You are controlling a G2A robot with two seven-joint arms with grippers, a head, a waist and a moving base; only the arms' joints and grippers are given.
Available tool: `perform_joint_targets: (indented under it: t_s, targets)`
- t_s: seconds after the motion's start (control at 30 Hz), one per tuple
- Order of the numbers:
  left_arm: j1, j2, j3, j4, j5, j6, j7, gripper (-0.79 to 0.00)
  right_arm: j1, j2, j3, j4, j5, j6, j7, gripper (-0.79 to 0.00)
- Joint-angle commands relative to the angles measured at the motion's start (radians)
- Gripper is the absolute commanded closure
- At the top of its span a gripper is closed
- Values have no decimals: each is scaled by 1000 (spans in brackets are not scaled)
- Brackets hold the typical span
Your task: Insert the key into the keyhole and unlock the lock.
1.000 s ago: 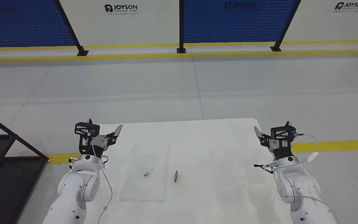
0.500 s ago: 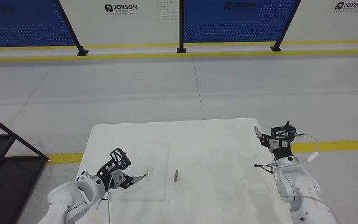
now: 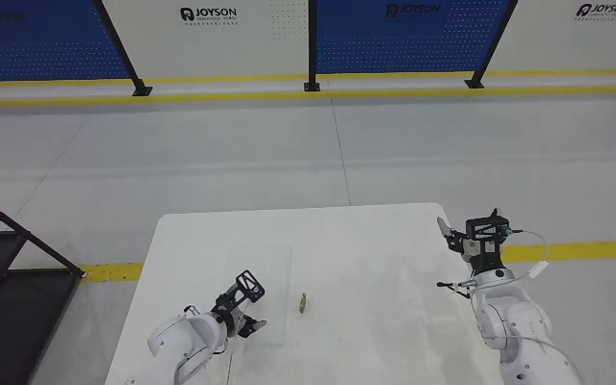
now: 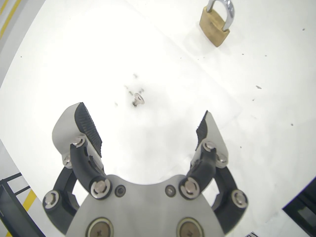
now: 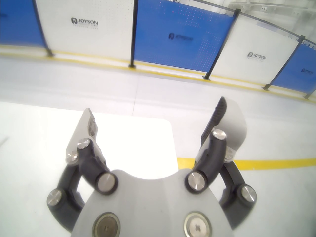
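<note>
Left gripper (image 4: 144, 117), fingers spread and empty, hovers low, tilted toward the padlock (image 4: 215, 29). The key (image 4: 138, 99) stands upright on the table (image 4: 74, 50) between them, near the padlock. Right gripper (image 5: 155, 114), also spread, hangs well apart from the padlock.

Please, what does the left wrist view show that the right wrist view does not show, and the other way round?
Left wrist view: the open left gripper, the small key standing upright just ahead of its fingers, and the brass padlock lying farther off, apart from the key.

Right wrist view: the open right gripper over a corner of the table, with blue and white fence panels and a yellow floor line beyond.

Both views: the white table surface.
</note>
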Motion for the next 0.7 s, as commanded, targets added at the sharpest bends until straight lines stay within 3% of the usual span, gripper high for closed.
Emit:
perform_joint_targets:
  t_s: [0.0,0.1,0.2,0.3,0.37,0.5,0.67]
  targets:
    - [-18,-5,28,24,15,47,13,-782,0,0,0,0,0,0,0,-785]
    - [-38,-9,49,47,23,83,33,-640,0,0,0,0,0,0,0,-785]
    - [-51,-13,69,66,36,108,38,-570,0,0,0,0,0,0,0,-785]
    - [-65,-16,87,86,56,133,33,-591,0,0,0,0,0,0,0,-785]
    - [-73,-18,97,98,69,148,36,-533,0,0,0,0,0,0,0,-785]
    - [-85,-20,111,114,78,162,36,-526,0,0,0,0,0,0,0,-785]
    - [-100,-24,123,134,85,180,34,-440,0,0,0,0,0,0,0,-785]
